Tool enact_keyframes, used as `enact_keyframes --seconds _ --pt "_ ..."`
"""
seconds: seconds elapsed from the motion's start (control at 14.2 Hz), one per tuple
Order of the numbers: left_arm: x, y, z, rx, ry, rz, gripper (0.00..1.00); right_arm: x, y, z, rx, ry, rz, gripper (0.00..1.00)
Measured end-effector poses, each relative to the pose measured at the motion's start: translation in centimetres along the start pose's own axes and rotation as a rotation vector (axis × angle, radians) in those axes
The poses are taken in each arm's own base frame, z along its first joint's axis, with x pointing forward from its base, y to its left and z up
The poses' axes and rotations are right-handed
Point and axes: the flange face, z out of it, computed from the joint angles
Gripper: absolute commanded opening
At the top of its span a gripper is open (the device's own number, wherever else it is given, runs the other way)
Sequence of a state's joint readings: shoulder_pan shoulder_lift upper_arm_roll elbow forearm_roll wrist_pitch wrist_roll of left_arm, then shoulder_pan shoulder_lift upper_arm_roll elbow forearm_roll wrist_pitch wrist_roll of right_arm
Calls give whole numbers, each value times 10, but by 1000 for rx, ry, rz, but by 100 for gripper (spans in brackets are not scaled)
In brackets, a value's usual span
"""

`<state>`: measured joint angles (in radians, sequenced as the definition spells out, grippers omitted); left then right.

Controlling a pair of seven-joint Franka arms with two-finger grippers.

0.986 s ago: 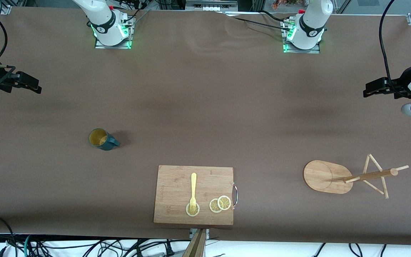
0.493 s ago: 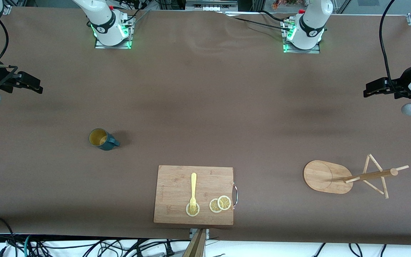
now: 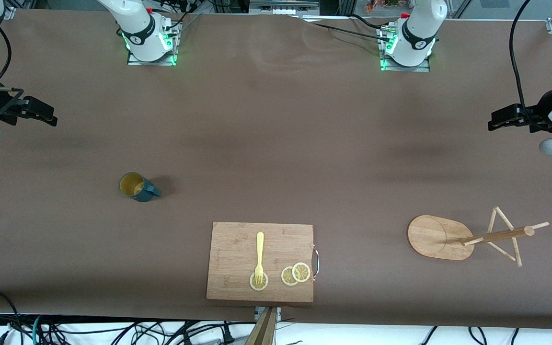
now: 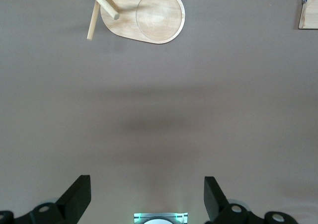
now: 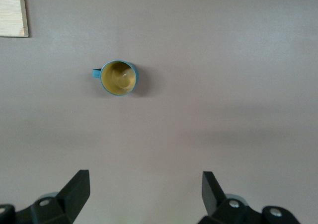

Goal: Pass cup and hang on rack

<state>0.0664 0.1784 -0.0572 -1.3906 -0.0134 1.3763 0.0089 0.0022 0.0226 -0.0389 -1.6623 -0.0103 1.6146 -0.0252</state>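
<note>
Teal mug (image 3: 138, 187) stands upright on the counter (image 3: 276, 143); mug tree (image 3: 472, 236) stands upright. Wrist views show left tool (image 4: 147, 196) and right tool (image 5: 145, 194) with fingers apart, aloft.

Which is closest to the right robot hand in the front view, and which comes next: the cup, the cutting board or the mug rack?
From the right gripper, open, up over its own end of the table:
1. The cup, upright, toward the right arm's end.
2. The cutting board, mid-table, nearer the front camera.
3. The rack, toward the left arm's end.
</note>
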Motion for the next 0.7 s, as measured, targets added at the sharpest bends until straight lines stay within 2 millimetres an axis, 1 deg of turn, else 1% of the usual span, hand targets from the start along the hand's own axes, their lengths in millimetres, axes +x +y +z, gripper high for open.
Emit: enact_keyframes --seconds 0.42,0.7 --pt "0 0 0 0 0 0 100 1 0 2 -1 -4 0 100" --pt "0 0 0 0 0 0 100 6 0 13 -1 -24 0 100"
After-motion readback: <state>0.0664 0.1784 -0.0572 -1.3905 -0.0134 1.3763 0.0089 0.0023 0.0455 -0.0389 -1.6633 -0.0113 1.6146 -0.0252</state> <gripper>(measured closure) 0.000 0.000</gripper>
